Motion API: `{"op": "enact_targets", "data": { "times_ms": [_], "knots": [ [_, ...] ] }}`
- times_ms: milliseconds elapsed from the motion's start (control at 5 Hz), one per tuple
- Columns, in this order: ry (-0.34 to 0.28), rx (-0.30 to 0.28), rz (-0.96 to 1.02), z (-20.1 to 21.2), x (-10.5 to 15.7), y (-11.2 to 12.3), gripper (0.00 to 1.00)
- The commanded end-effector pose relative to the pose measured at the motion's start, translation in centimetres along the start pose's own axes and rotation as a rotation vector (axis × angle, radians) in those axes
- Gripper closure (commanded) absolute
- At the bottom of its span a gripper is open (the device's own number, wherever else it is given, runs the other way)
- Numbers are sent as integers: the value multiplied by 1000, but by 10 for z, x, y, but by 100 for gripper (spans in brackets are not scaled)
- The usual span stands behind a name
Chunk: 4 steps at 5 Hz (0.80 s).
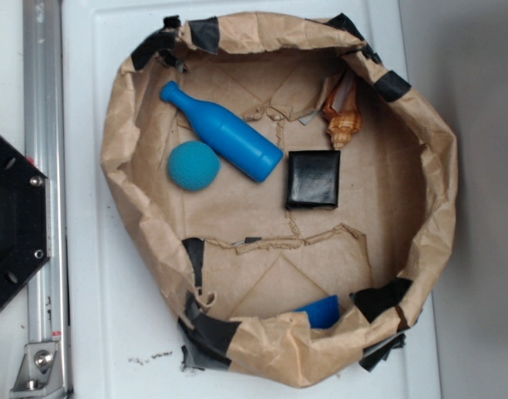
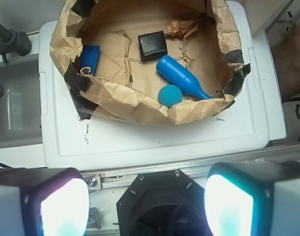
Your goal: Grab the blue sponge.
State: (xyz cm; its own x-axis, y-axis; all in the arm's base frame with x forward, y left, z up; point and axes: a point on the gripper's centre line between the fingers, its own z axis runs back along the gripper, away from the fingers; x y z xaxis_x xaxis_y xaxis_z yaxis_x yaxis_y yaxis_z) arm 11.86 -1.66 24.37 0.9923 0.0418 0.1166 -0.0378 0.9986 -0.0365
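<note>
a white lidded bin (image 2: 154, 137) serves as the work surface, carrying a taped brown paper nest (image 2: 140, 105). nearest the wrist camera, the gripper (image 2: 149, 206) hangs spread and empty, well short of the paper. beyond, the blue sponge (image 2: 90, 58) sits tucked against the nest's wall, well apart from the teal ball (image 2: 169, 96), blue bottle (image 2: 183, 78), black box (image 2: 152, 44) and seashell (image 2: 181, 27).

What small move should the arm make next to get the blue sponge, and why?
Probably move the open gripper forward over the paper bin's wall, toward the blue sponge. The gripper hangs outside the bin, and the sponge sits tight against the inner wall, apart from the other things.
</note>
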Motion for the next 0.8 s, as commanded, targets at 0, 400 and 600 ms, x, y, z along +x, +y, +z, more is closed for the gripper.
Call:
{"op": "enact_targets", "data": {
  "times_ms": [0,400,600],
  "knots": [
    [0,0,0,0,0,0,0],
    [-48,-26,101,-55,80,-6,0],
    [-45,-75,109,-93,112,-1,0]
  ]
}}
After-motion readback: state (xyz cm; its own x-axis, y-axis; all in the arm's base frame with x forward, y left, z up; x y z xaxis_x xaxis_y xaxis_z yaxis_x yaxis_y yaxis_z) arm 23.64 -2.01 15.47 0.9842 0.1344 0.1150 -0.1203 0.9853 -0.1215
